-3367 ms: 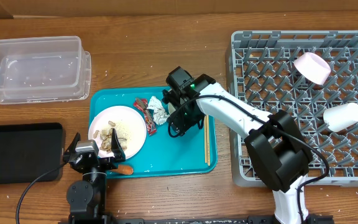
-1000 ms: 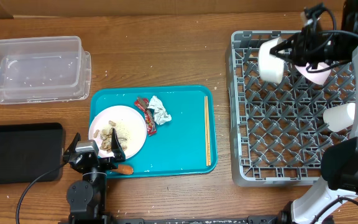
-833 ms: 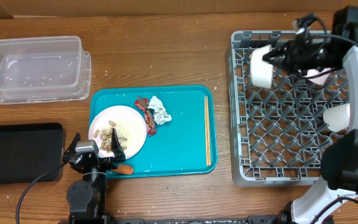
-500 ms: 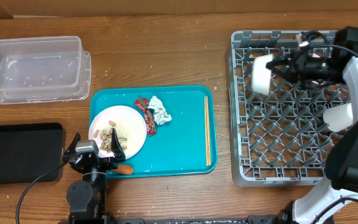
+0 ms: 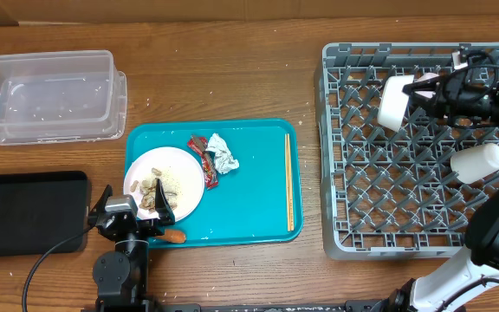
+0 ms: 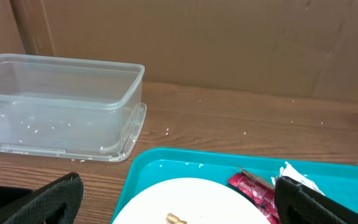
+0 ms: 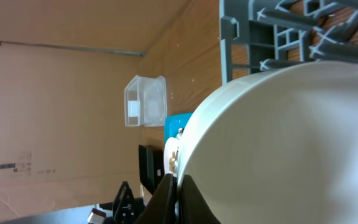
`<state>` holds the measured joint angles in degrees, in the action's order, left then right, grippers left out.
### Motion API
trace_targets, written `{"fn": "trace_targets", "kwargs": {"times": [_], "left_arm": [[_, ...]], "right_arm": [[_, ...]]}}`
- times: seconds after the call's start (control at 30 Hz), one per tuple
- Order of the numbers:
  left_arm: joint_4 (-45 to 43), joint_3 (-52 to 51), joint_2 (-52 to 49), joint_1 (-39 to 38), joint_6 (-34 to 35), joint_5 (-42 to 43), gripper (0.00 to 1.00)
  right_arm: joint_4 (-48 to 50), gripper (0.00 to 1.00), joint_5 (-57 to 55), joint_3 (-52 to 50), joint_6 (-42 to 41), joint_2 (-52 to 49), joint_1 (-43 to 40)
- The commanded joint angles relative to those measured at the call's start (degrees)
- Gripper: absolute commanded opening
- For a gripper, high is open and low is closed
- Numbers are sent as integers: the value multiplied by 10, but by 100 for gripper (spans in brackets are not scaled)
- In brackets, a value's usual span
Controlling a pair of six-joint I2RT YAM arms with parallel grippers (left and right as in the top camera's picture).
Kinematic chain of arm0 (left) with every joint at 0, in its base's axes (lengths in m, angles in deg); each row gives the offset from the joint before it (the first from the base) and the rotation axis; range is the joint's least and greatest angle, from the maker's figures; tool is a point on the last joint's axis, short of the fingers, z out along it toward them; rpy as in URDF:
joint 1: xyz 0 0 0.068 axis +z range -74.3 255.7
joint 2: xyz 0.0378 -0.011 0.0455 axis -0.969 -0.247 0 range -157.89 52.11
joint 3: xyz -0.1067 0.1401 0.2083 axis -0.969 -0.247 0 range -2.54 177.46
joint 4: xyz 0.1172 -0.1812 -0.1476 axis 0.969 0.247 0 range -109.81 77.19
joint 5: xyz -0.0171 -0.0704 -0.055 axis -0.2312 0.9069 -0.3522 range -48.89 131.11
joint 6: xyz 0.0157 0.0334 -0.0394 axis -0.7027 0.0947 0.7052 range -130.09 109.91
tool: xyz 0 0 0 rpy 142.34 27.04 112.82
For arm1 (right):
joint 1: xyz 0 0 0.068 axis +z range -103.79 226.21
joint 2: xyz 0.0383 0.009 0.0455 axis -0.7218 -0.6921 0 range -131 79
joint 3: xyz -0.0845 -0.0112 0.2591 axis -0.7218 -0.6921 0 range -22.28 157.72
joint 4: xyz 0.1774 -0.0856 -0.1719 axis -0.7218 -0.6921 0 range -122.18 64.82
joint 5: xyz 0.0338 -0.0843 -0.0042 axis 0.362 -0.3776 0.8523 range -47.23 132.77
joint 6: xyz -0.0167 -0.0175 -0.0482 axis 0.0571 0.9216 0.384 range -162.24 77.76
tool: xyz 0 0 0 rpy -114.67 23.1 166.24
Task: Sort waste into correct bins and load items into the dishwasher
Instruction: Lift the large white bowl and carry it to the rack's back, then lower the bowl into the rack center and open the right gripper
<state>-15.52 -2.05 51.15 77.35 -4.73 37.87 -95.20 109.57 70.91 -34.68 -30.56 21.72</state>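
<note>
1. Right jaws pinch the rim of a white bowl [image 5: 393,102], held on edge above the dish rack [image 5: 379,201], over its far half.
2. Left jaws gape wide and empty, well left of the dish rack.
3. A white cup [image 5: 478,161] lies inside the dish rack, near its right wall.
4. Chopsticks [image 5: 288,182] and a red wrapper [image 5: 204,154] lie left of the dish rack.

A robot test bench rather than a real kitchen: a wooden worktop [image 5: 232,78] walled by plain cardboard sheets [image 6: 229,43], with a dish rack [image 5: 329,173], tub [image 5: 46,57] and serving tray [image 5: 249,199] staged on it.
</note>
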Motion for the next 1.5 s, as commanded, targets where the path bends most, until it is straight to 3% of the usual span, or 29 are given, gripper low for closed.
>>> {"fn": "trace_targets", "kwargs": {"times": [0.0, 0.23, 1.0, 1.27, 1.43, 1.47], "left_arm": [[-1, -2, 7, 2, -11, 1, 100], [-1, -2, 7, 2, -11, 1, 100], [-1, -2, 7, 2, -11, 1, 100], [-1, -2, 7, 2, -11, 1, 100], [-1, -2, 7, 2, -11, 1, 100], [-1, -2, 7, 2, -11, 1, 100]], "right_arm": [[17, 4, 19, -35, 15, 11, 9], [49, 4, 30, -104, 13, 11, 1], [-49, 7, -104, -42, -30, 21, -48], [-96, 18, -194, -13, -33, 63, -73], [-137, 45, -315, 45, -95, 109, -74], [-139, 47, -330, 51, -106, 117, -74]]}}
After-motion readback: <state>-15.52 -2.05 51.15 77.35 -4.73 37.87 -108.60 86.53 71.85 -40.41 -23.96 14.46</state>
